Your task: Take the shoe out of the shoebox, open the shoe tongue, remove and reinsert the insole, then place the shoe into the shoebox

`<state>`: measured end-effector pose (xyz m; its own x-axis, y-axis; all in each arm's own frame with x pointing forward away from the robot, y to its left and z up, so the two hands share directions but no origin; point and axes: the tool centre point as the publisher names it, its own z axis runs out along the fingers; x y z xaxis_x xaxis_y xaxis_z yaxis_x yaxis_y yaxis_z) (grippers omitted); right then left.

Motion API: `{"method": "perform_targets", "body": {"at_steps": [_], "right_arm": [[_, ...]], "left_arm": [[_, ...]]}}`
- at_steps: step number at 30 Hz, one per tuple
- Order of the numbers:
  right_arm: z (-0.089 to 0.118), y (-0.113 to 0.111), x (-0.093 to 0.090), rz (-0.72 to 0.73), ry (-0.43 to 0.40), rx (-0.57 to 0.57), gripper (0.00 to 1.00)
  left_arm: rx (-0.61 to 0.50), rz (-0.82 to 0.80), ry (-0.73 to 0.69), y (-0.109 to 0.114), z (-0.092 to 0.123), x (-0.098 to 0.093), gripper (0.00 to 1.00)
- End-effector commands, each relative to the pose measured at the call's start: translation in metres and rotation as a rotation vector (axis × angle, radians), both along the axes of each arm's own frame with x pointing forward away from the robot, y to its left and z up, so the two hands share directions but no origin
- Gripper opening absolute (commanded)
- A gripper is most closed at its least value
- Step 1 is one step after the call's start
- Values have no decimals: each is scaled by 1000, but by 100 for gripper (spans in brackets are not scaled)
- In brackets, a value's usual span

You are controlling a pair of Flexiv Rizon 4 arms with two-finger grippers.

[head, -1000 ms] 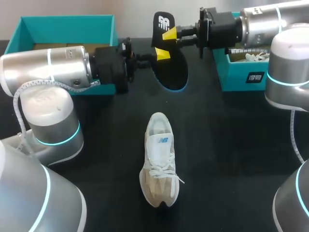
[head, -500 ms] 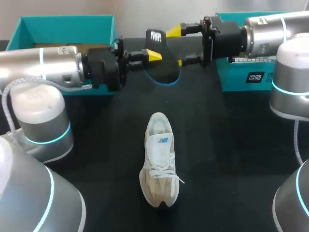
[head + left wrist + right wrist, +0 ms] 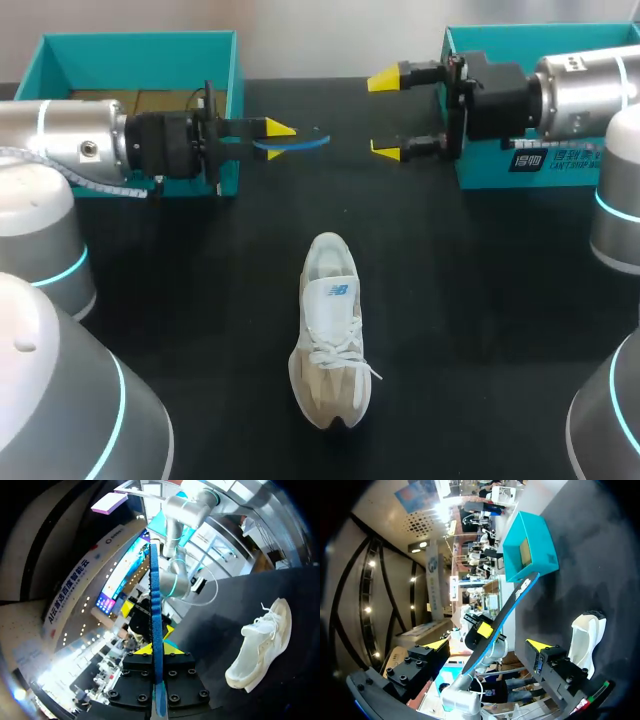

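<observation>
A white and beige shoe (image 3: 328,330) lies on the black table, toe toward the front edge; it also shows in the left wrist view (image 3: 260,645) and the right wrist view (image 3: 585,635). My left gripper (image 3: 270,140) is shut on the dark insole (image 3: 297,144), which is seen edge-on with its blue rim. In its own view the insole (image 3: 155,600) stands between the left gripper's (image 3: 157,652) fingers. My right gripper (image 3: 385,115) hangs open just right of the insole, not touching it. In the right wrist view the insole (image 3: 507,612) is ahead of the open right gripper (image 3: 488,645).
One teal shoebox (image 3: 215,50) stands at the back left behind my left arm, seen also as the teal shoebox (image 3: 530,550) from the right wrist. A second teal box (image 3: 495,165) is at the back right under my right arm.
My right gripper let go of the insole, opened wide and drew back to the right. My left gripper kept the insole, pulled left and turned it edge-on. The shoe stayed put.
</observation>
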<state>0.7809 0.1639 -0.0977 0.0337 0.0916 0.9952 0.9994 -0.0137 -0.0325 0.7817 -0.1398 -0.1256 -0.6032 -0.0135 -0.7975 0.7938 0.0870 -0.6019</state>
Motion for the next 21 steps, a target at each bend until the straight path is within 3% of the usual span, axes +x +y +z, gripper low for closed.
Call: {"method": "perform_targets", "body": {"at_steps": [1,10,14,19,21], "right_arm": [[1,-1,-3,-7,0,-4,100],[1,-1,-3,-7,0,-4,100],[1,-1,-3,-7,0,-4,100],[1,-1,-3,-7,0,-4,100],[1,-1,-3,-7,0,-4,100]], "left_arm": [[-19,-23,35,10,-1,0,0],[-19,-23,35,10,-1,0,0],[47,113,285,7,14,-13,0],[98,225,623,15,18,-13,0],[91,194,878,20,15,-16,0]]}}
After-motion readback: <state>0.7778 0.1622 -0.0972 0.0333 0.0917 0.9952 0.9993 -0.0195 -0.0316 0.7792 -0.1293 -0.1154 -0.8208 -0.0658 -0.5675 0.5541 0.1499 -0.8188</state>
